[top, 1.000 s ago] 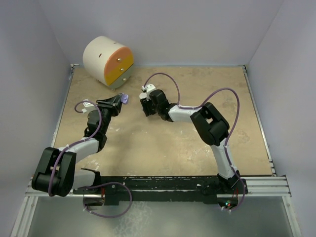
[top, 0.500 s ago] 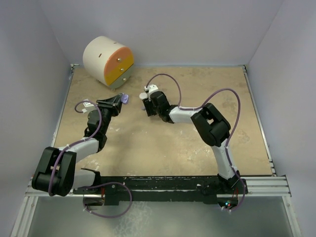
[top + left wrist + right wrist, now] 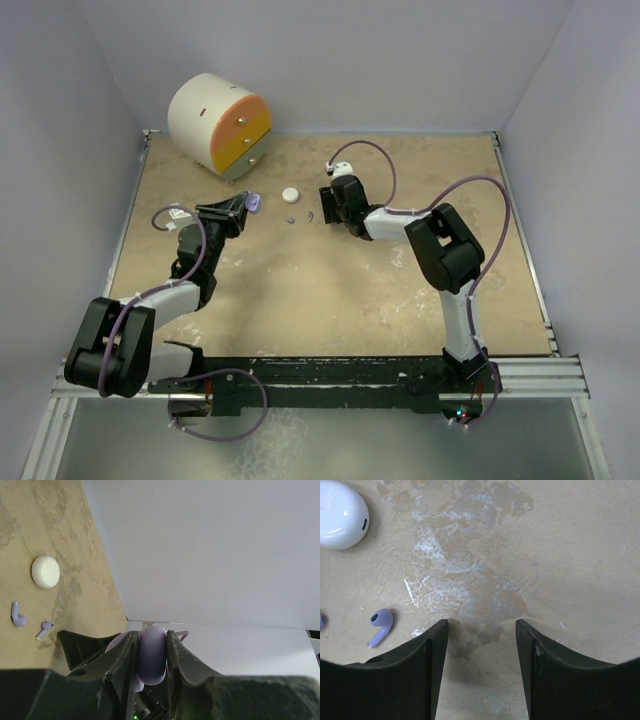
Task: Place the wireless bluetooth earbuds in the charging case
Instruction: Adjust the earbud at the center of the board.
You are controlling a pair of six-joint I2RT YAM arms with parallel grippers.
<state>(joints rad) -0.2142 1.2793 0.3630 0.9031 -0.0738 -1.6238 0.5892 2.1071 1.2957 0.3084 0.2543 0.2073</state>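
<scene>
- The left gripper is clenched on the lilac charging case, pinching its rounded sides over the back-left part of the table. Whether the lid is open cannot be told.
- The right gripper is released and empty, its fingers spread low over bare table.
- The first purple earbud lies loose on the table just off to one side of the right gripper's fingers. The second purple earbud lies near it, toward the left gripper. A white puck rests just behind both.
- The likeliest failure is a missed pick. The earbud is tiny and rounded, so a descent that is off-centre could make it squirt out of the closing fingers or skid along the table.
- The earbuds lie close together, so a wide finger could knock the second one or nudge the white puck.
- The case is held only by its curved sides, and pressing an earbud into it could twist it or make it slip from the grip.
- An earbud picked up stem-first or rotated probably would not seat in its socket.
</scene>
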